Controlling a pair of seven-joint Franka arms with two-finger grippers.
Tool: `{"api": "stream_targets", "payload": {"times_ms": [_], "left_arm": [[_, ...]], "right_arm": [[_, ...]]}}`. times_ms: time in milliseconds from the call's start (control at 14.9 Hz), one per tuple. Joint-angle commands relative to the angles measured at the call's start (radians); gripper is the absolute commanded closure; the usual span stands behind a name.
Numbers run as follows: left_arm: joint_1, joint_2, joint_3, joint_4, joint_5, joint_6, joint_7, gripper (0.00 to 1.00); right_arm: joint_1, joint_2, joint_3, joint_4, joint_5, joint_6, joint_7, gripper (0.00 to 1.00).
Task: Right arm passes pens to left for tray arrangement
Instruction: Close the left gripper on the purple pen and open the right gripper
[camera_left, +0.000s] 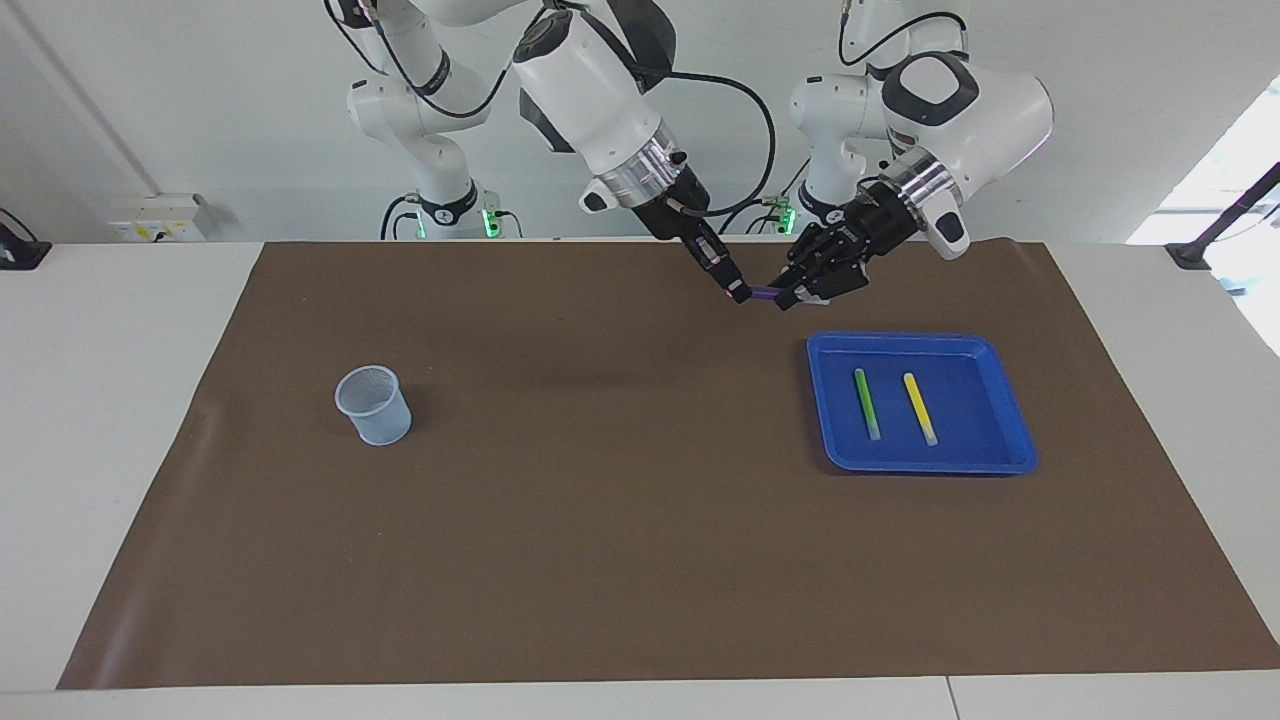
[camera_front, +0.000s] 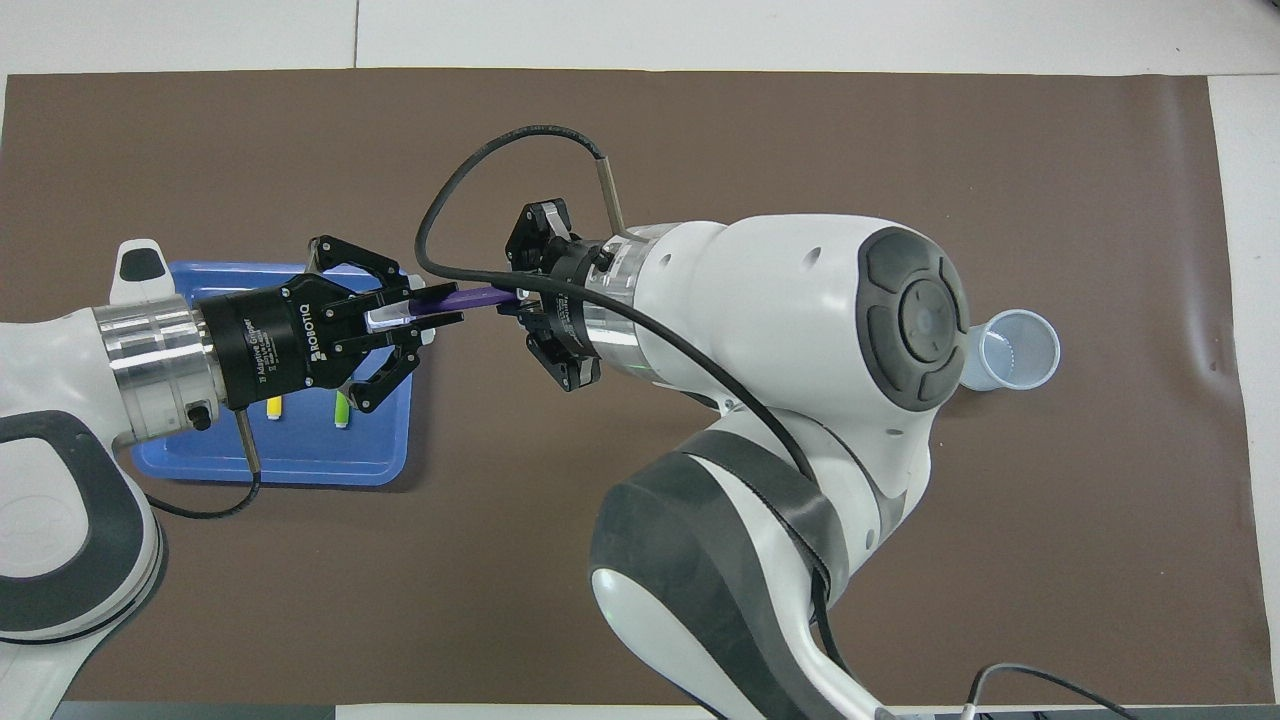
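A purple pen (camera_left: 765, 294) (camera_front: 465, 297) hangs level in the air over the brown mat, just off the blue tray's (camera_left: 975, 400) (camera_front: 300, 455) corner nearest the robots. My right gripper (camera_left: 738, 293) (camera_front: 514, 295) is shut on one end of it. My left gripper (camera_left: 786, 298) (camera_front: 428, 324) is closing on the other, pale end. In the tray a green pen (camera_left: 866, 403) (camera_front: 342, 410) and a yellow pen (camera_left: 920, 408) (camera_front: 273, 408) lie side by side; in the overhead view the left wrist covers most of both.
A small translucent pale-blue cup (camera_left: 373, 405) (camera_front: 1018, 350) stands upright on the mat toward the right arm's end. The brown mat (camera_left: 600, 520) covers most of the white table.
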Motion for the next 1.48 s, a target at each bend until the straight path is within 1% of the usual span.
{"api": "stream_targets", "payload": {"times_ms": [0, 404, 471, 538, 606, 808, 942, 1077, 1144, 1212, 1279, 1346, 1413], "left_arm": [[-0.002, -0.041, -0.002, -0.045, -0.015, 0.001, -0.003, 1.0], [0.0, -0.041, 0.001, -0.045, -0.015, -0.001, -0.005, 1.0], [0.0, -0.041, 0.001, -0.045, -0.015, 0.001, -0.005, 1.0], [0.0, -0.041, 0.003, -0.045, -0.015, 0.001, -0.005, 1.0], [0.011, -0.041, 0.003, -0.044, -0.015, 0.001, -0.006, 1.0], [0.034, -0.038, 0.003, -0.038, -0.015, 0.001, -0.006, 1.0], [0.04, -0.033, 0.006, -0.036, -0.013, 0.005, 0.01, 1.0], [0.102, -0.022, 0.006, -0.033, 0.002, -0.024, 0.099, 1.0], [0.133, -0.021, 0.006, -0.033, 0.022, -0.06, 0.162, 1.0], [0.164, -0.006, 0.006, -0.03, 0.066, -0.1, 0.208, 1.0], [0.179, 0.013, 0.006, -0.01, 0.122, -0.114, 0.23, 1.0], [0.183, 0.054, 0.006, 0.023, 0.193, -0.154, 0.26, 1.0], [0.202, 0.094, 0.006, 0.068, 0.254, -0.203, 0.297, 1.0]], "right_arm": [[-0.007, 0.013, 0.008, 0.016, -0.026, 0.014, 0.016, 1.0], [-0.007, 0.013, 0.008, 0.018, -0.036, 0.003, 0.002, 1.0], [-0.008, 0.013, 0.008, 0.018, -0.049, 0.003, -0.023, 0.39], [-0.01, 0.013, 0.008, 0.019, -0.071, -0.001, -0.033, 0.1], [-0.016, 0.014, 0.007, 0.024, -0.083, -0.012, -0.037, 0.0], [-0.025, 0.008, -0.009, 0.027, -0.169, -0.075, -0.125, 0.0], [-0.03, -0.013, -0.068, 0.026, -0.183, -0.131, -0.238, 0.0], [-0.031, -0.039, -0.133, 0.021, -0.183, -0.205, -0.409, 0.0], [-0.031, -0.051, -0.17, 0.016, -0.183, -0.242, -0.504, 0.0], [-0.031, -0.065, -0.206, 0.01, -0.184, -0.28, -0.615, 0.0], [-0.033, -0.081, -0.24, -0.011, -0.184, -0.309, -0.716, 0.0], [-0.038, -0.1, -0.283, -0.037, -0.184, -0.317, -0.845, 0.0], [-0.057, -0.116, -0.309, -0.059, -0.184, -0.322, -0.963, 0.0]]}}
